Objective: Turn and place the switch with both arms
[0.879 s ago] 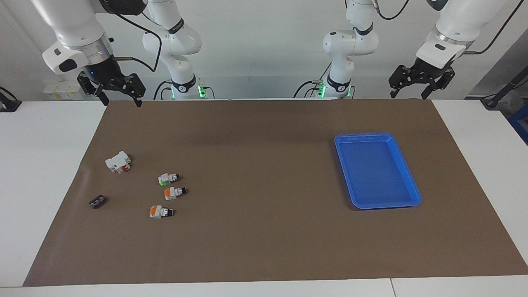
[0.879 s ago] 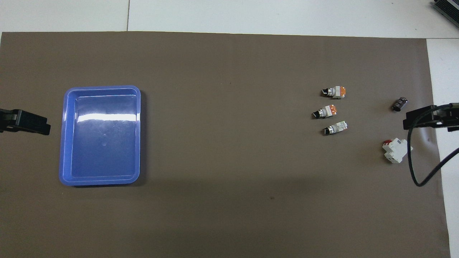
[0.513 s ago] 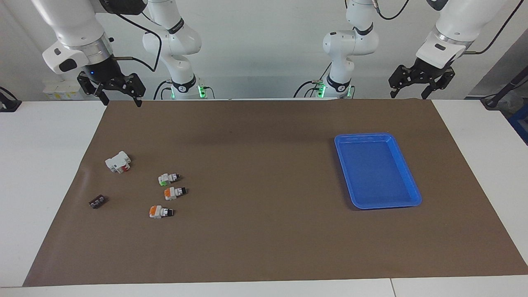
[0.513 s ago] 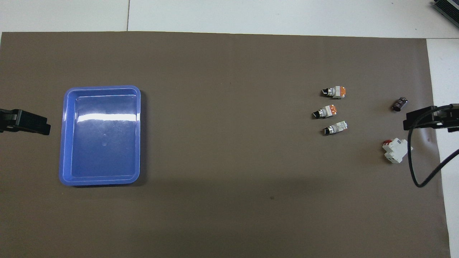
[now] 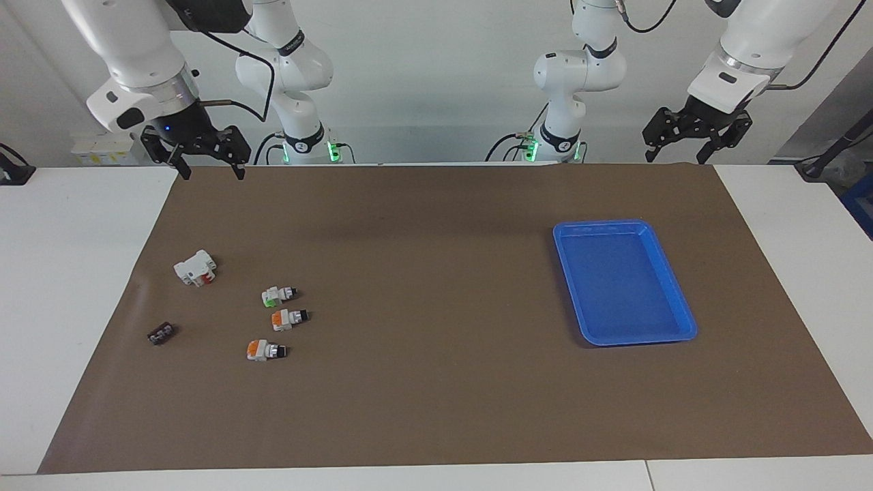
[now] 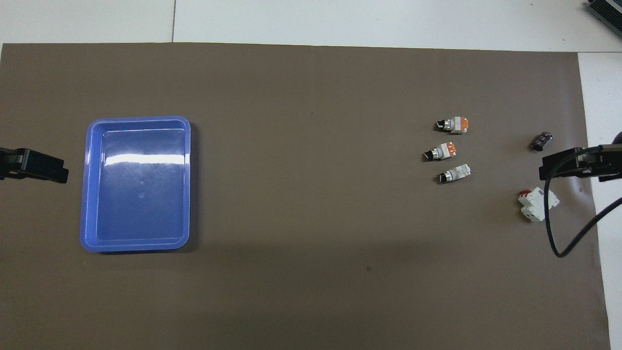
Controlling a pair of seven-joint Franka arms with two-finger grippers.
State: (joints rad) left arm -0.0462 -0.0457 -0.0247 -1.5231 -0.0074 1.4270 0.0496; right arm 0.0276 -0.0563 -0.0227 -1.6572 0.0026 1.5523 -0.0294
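Both my end effectors hang in the air, fingers apart, holding nothing.

On the bench's brown mat [image 5: 436, 382], the blue tray [image 5: 682, 320] sits right of centre. My left end effector [image 5: 687, 146] is at upper right, my right end effector [image 5: 209, 165] at upper left. The switch [image 5: 278, 294] lies at lower left, topmost above two orange-ended switches [image 5: 288, 318].

A brown mat [image 5: 436, 382] covers most of the white tabletop [image 5: 75, 286]. An empty blue tray [image 5: 672, 273] sits toward the left arm's end. Toward the right arm's end lie two orange-ended switches [image 5: 288, 318], side by side, a white block with a red part [image 5: 195, 267] and a small dark part [image 5: 161, 333].
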